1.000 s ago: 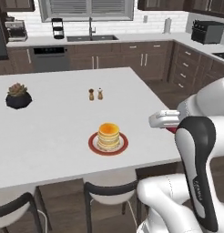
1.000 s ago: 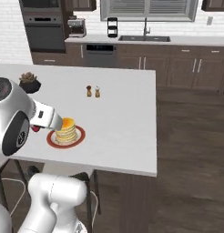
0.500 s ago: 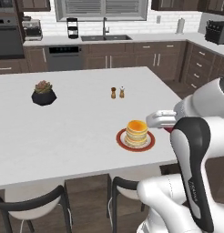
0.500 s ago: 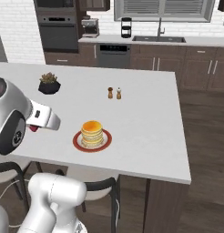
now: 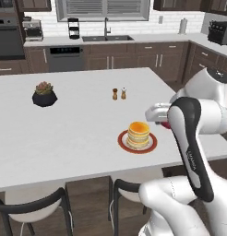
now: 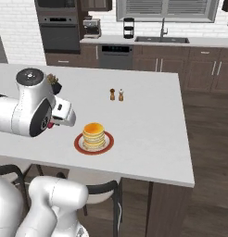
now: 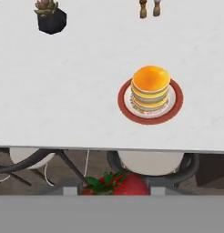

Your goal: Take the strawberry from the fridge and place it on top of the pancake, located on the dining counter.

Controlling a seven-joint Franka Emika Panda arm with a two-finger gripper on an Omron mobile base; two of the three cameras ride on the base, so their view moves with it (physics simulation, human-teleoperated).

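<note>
on red plate (image 5: 151, 144), pancake (image 5: 139, 132), strawberry-free

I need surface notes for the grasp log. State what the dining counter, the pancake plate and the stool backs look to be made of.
Dining counter: probably stone or laminate, matte white with faint speckle and no glare.
Plate: likely glazed ceramic, a red-orange rim around a paler centre under the pancake.
Stool backs: perhaps moulded plastic or painted metal; thin, dark, smoothly curved bands.
All rendered, so these are guesses.

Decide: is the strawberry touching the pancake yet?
Apart. The hand view shows the strawberry at the gripper, short of the counter edge, with the pancake farther on.
</note>
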